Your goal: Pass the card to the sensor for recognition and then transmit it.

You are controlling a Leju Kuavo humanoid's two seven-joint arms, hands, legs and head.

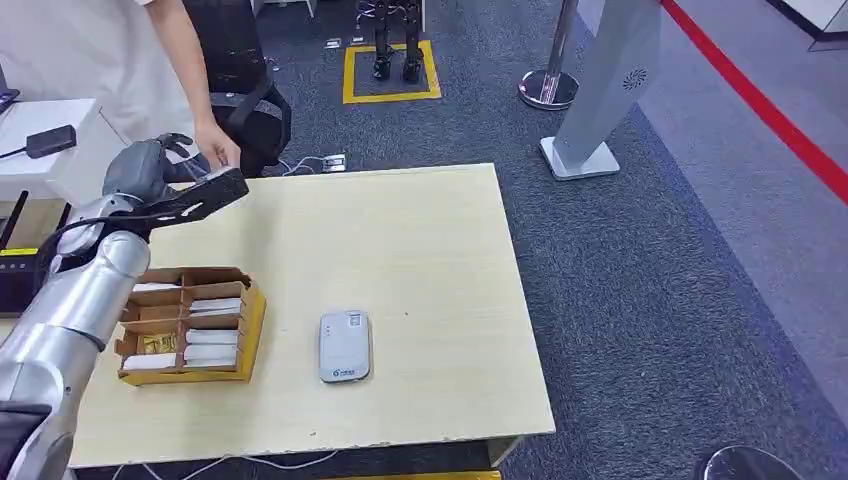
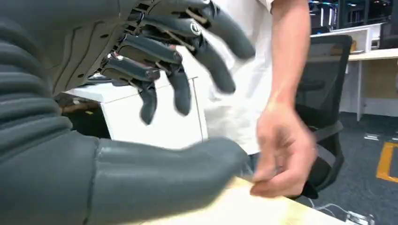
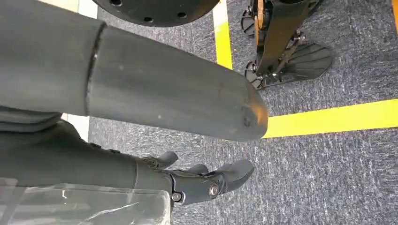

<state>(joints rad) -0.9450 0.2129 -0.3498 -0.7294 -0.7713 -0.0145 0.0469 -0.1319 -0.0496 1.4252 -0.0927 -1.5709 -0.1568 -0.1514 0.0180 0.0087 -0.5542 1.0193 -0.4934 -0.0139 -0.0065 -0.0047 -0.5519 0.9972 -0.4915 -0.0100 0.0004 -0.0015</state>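
Left hand: the left hand (image 1: 165, 172) is raised at the far left corner of the table (image 1: 420, 250), fingers (image 2: 178, 89) spread apart from the thumb, nothing visible between them in the left wrist view.
Person's hand: a person's hand (image 1: 217, 147) sits just beside the left hand's fingertips, pinched closed (image 2: 281, 154) low over the table edge.
Card: cannot tell for certain where the passed card is; the person's pinch may hold it, but blur hides it. No card lies in the left hand's grasp.
Spare cards: a cardboard box (image 1: 190, 325) near the left table edge holds white cards in compartments, long edges running across the table.
Sensor: the grey sensor (image 1: 345, 346) lies flat near the table's front, just right of the box, long axis running front to back, well apart from the left hand.
Key relation: card, if in the person's pinch, lies just beyond the left fingertips, away from the robot; left hand is plainly the nearer one.
Right hand: the right hand (image 3: 206, 180) hangs over carpet, fingers loosely apart, holding nothing.
Judgement: handover stage looks at or near complete.
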